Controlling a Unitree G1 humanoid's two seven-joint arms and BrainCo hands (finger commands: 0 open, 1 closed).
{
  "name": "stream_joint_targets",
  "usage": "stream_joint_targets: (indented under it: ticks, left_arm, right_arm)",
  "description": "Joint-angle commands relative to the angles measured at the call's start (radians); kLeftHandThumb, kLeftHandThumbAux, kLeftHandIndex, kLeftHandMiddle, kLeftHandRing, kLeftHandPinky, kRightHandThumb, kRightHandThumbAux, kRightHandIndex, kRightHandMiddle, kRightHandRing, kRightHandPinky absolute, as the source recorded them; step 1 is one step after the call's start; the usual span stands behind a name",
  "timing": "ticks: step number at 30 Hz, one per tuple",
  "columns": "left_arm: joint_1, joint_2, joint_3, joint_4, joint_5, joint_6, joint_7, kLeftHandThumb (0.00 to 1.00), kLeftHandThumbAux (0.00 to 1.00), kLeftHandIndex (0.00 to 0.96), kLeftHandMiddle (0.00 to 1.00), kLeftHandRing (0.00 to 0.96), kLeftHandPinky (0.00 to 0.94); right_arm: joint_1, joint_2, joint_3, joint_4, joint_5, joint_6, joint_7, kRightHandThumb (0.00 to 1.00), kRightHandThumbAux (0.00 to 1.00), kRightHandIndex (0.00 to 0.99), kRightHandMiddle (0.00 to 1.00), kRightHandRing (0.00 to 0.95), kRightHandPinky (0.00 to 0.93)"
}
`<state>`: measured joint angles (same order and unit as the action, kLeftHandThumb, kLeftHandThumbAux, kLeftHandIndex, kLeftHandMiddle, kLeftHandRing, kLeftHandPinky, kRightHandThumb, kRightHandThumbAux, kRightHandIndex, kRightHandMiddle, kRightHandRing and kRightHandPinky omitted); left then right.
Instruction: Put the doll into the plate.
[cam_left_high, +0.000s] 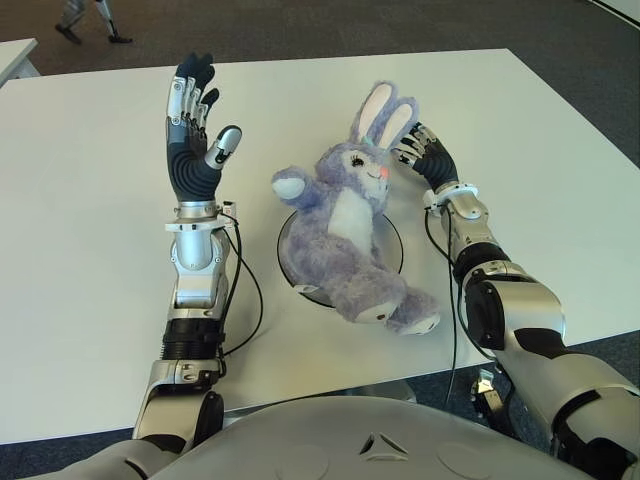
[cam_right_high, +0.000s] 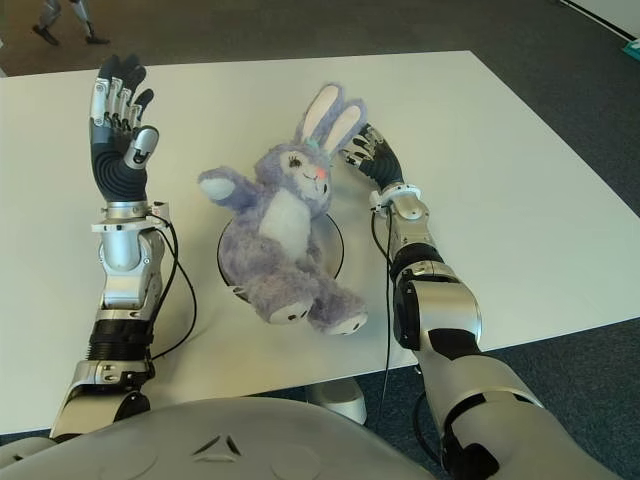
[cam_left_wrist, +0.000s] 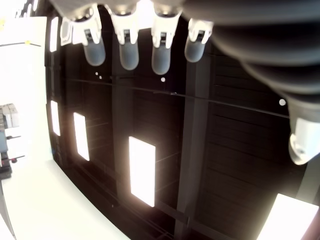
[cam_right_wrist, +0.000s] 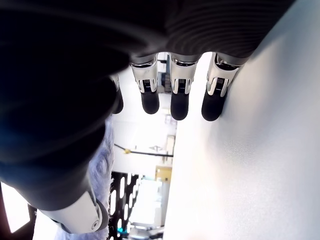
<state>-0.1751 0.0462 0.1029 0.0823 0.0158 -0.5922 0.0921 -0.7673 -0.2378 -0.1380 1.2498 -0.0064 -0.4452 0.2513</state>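
The table (cam_left_high: 90, 200) is white and fills most of both eye views; its far edge runs across the top and its near edge passes just in front of the robot's chest.

The doll (cam_left_high: 345, 215) is a purple plush rabbit with a white belly, white paw tips, white foot soles, upright ears with pale pink-white lining and a small pink nose. It sits propped upright in the plate, near the middle of the table's near edge. Its body covers most of the plate. Both legs extend over the plate's near rim toward the table's near edge, with the feet beyond the rim. One arm is stretched out sideways toward the left hand.

The plate (cam_left_high: 392, 245) is round and light grey with a thin dark rim. Only arcs of it show on either side of the doll.

The left hand (cam_left_high: 195, 125) is raised upright above the table, on the doll's left and well apart from it, palm facing the doll, fingers extended and spread, holding nothing. Its wrist view shows only straight fingers against a ceiling.

The right hand (cam_left_high: 425, 155) is at the doll's right, just beside the base of its ears and head. Its fingers (cam_right_wrist: 180, 102) are extended, not closed on anything; purple fur shows beside the thumb in its wrist view. Whether the hand touches the doll cannot be determined.
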Motion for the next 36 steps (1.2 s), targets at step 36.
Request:
stream_joint_targets:
  ticks: [36]
  left_arm:
    - [-0.165,0.095,0.063,0.382,-0.091,0.130,-0.116,0.000,0.492,0.030,0.103,0.075,0.039]
  right_arm:
    - [0.124,0.042,-0.007,0.085,-0.007,0.085,0.012,0.343,0.813,0.041,0.071,0.079,0.099]
